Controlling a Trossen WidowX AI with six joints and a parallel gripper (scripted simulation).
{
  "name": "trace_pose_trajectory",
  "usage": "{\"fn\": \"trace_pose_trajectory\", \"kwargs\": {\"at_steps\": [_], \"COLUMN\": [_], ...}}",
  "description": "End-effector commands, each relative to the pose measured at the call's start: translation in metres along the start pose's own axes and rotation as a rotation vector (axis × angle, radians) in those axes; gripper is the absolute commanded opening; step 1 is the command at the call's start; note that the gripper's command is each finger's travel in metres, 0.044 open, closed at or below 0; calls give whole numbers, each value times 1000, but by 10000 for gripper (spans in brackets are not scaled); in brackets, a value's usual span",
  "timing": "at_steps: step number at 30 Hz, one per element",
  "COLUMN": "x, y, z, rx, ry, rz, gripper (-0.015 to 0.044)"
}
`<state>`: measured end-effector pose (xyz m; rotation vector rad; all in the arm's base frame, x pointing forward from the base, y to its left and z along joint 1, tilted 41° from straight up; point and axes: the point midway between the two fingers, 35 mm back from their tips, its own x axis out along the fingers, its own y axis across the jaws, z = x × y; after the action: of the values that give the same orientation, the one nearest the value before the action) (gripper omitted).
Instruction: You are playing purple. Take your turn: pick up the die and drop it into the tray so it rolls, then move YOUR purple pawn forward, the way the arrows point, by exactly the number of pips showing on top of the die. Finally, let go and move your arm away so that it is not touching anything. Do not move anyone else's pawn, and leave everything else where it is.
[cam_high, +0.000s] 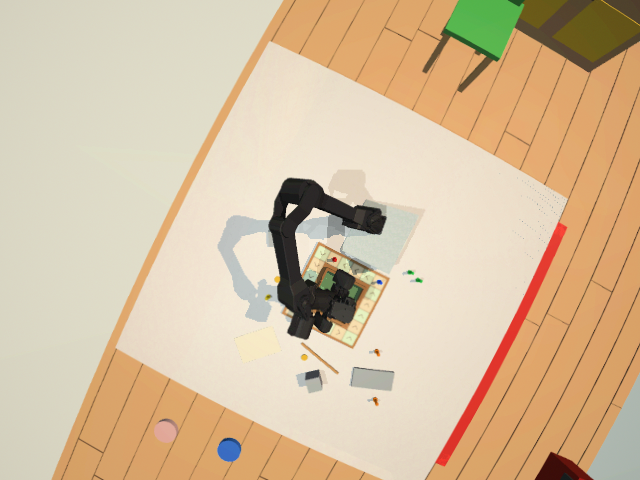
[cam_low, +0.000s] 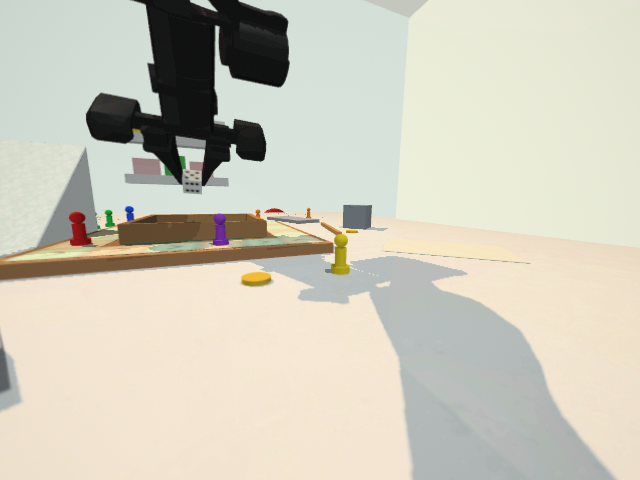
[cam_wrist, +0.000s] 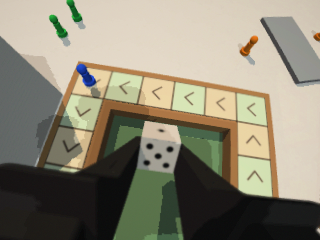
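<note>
My gripper (cam_low: 192, 178) (cam_wrist: 158, 144) is shut on the white die (cam_low: 192, 182) (cam_wrist: 159, 149) and holds it high above the brown-walled tray (cam_low: 170, 232) (cam_wrist: 170, 114) in the middle of the board (cam_low: 155, 258) (cam_wrist: 270, 145) (cam_high: 351, 338). The die's face towards the wrist camera shows five pips. The purple pawn (cam_low: 220, 229) stands upright on the board's near track, in front of the tray wall. It is visible in the exterior view. In the overhead view the arm covers much of the board.
A red pawn (cam_low: 78, 228) (cam_high: 334, 259) and a blue pawn (cam_low: 129, 212) (cam_wrist: 86, 75) stand on the board. Off the board are two green pawns (cam_wrist: 59, 26), a yellow pawn (cam_low: 340, 254), a yellow disc (cam_low: 256, 279), two orange pawns (cam_wrist: 248, 45), a grey slab (cam_wrist: 295, 47) and a grey block (cam_low: 357, 215).
</note>
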<state>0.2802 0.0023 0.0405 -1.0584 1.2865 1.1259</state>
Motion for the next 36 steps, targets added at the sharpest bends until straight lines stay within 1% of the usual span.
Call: {"fn": "trace_pose_trajectory", "kwargs": {"at_steps": [1,4,10,26,34,36], "x": [-1,-3,-53,-53,-53,-59], "y": [0,0,-9,-9,-9,-9], "z": [0,0,5,5,5,11], "rx": [-23,-27,-27,-24,-24,-25], "ry": [-108,-128,-128,-124,-124,-126], "rz": [-42,-51,-52,-60,-60,-58], "gripper": [0,0,0,0,210,263]}}
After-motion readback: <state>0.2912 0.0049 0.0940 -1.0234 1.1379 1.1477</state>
